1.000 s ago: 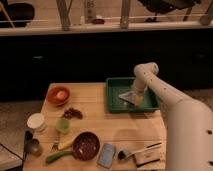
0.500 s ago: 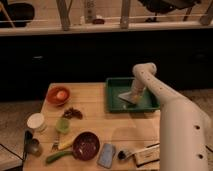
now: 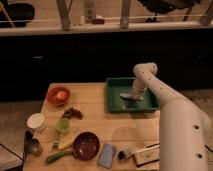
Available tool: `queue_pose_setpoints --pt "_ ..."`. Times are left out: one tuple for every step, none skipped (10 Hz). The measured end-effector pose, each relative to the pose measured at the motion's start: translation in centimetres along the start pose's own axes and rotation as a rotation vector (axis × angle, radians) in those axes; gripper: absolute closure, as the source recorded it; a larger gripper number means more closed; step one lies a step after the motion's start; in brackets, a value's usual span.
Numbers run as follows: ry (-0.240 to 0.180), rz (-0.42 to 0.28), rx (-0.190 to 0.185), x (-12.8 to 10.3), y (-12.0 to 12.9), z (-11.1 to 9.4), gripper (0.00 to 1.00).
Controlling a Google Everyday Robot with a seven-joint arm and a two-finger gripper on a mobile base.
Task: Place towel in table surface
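Far left on the table surface (image 3: 100, 122), all to one side of the job: an orange bowl (image 3: 60, 95), a white cup (image 3: 36, 121), a metal spoon (image 3: 31, 145). Further along, a dark red bowl (image 3: 86, 146) and a blue-grey phone (image 3: 106, 155) near the front edge. No cloth anywhere on this stretch of planks.

Right of centre, the green tray (image 3: 108, 95), and inside it the towel (image 3: 128, 96), pale and low on the tray floor, not on the wood. Judged from that: placing not yet done. Left to do, most likely: getting a firm hold of the cloth, lifting it over the tray rim, carrying it left or forward to bare tabletop, and letting go there.

Over the tray, reaching down from the white arm (image 3: 175, 115) on the right, the gripper (image 3: 134, 93), right at the towel and seemingly touching its right-hand part. Cannot tell whether clamped on the cloth or merely resting against it; no telling either whether any of the towel is off the tray floor. Best treated as a grasp in progress, not a confirmed one.
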Motion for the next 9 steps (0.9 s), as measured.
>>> queue_pose_setpoints --pt "-0.001 0.000 0.000 0.0 0.0 0.0 1.00" --pt "-0.001 0.001 -0.001 0.0 0.0 0.0 1.00" --pt "-0.001 0.001 -0.001 0.0 0.0 0.0 1.00" --pt "0.000 -0.009 0.002 0.0 0.3 -0.2 1.00" --pt "-0.001 -0.026 0.002 -0.2 0.7 -0.7 1.00" --pt "-0.007 -0.053 0.023 -0.6 0.8 -2.0 1.00" --pt "-0.013 -0.081 0.040 -1.1 0.9 -3.2 1.00" --pt "-0.018 -0.096 0.048 -1.5 0.9 -3.8 1.00" --pt "-0.022 -0.110 0.056 -1.9 0.9 -4.4 1.00"
